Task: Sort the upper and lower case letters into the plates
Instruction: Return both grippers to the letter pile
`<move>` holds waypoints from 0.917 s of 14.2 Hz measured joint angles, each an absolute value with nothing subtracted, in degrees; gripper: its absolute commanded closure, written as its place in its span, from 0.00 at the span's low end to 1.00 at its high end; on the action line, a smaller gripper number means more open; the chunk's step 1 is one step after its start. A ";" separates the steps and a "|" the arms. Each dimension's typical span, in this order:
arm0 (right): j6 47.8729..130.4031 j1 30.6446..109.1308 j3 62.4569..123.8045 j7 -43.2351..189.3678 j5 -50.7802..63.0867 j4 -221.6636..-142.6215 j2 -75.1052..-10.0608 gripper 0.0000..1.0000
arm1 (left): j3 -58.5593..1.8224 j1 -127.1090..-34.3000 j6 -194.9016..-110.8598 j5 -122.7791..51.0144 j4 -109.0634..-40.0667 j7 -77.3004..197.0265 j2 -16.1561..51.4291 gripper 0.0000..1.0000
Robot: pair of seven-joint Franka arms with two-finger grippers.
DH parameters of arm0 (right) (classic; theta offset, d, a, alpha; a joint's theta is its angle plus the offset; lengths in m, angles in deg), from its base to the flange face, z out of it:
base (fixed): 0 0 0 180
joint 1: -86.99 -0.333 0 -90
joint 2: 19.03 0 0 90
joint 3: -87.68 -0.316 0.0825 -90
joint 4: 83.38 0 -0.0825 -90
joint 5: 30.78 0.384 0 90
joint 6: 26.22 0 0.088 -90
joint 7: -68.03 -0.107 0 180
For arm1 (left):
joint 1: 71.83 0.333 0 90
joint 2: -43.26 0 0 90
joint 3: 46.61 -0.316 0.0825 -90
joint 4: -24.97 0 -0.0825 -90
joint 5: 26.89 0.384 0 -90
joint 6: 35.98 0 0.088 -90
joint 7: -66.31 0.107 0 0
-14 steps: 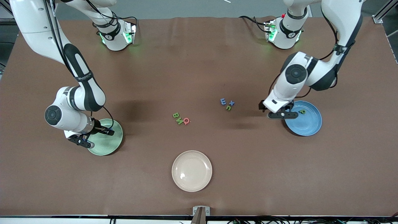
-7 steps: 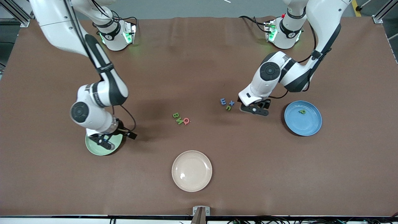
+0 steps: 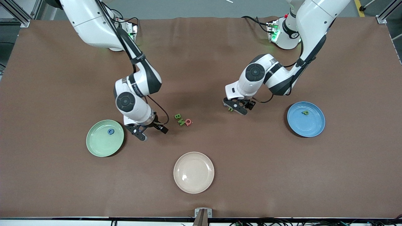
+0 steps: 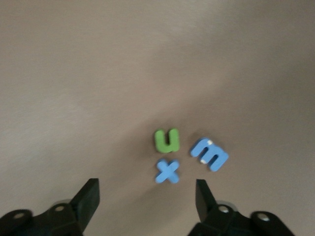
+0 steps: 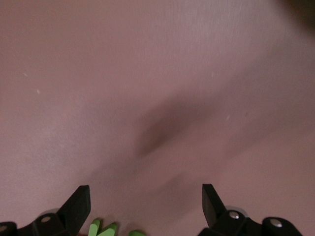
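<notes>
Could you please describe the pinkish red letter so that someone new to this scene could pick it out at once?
Start at the cream-beige plate near the front camera; farther from that camera a short row of three letters lies on the brown table. The pinkish red letter ends that row toward the left arm's end of the table. Its neighbours are green; it alone is pinkish red.

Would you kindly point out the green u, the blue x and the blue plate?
green u [image 4: 167, 140], left wrist view, its middle.
blue x [image 4: 167, 171], left wrist view, its crossing.
blue plate [image 3: 311, 127], front view, bare floor.
</notes>
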State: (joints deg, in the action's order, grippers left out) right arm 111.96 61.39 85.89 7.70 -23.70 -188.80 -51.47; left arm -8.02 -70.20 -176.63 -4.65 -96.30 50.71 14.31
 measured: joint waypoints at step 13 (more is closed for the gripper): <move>115.39 54.74 86.53 -6.99 -27.58 -193.48 -52.59 0.13 | -9.08 -72.33 -177.60 -1.01 -95.16 50.56 9.17 0.33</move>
